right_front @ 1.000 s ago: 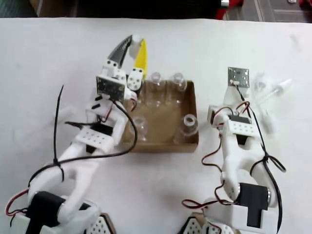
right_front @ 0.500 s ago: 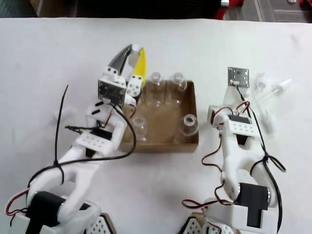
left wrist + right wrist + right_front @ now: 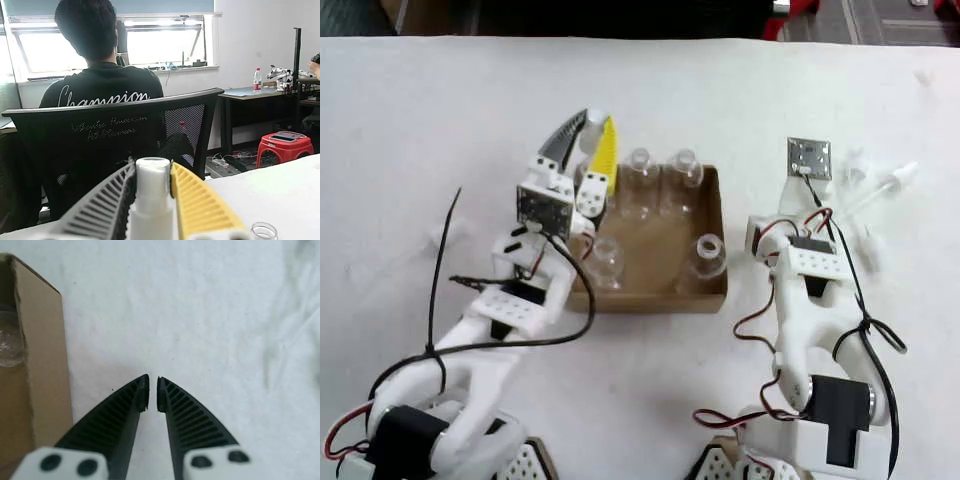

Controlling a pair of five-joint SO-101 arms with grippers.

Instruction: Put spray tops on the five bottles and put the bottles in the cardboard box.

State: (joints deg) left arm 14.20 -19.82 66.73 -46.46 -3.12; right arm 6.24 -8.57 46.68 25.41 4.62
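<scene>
Left gripper (image 3: 594,125) is clamped on a white top (image 3: 152,190), lying along its fingers, at the box's (image 3: 650,297) upper left corner. The nearest bottle (image 3: 638,160) is just to the right. Right gripper (image 3: 152,391) is pinched together, empty.

We see a white cloth-covered table (image 3: 740,90) under even light. Past its far edge we get a black mesh-backed office chair (image 3: 100,150). Behind that is a row of bright, washed-out windows (image 3: 160,45) in a plain white wall (image 3: 255,35). Off to one side stands a dark desk (image 3: 245,93) with a clear plastic drink bottle (image 3: 257,80) on it. A red plastic stool (image 3: 284,144) is near it, and cables (image 3: 222,162) lie on the floor by its leg.
</scene>
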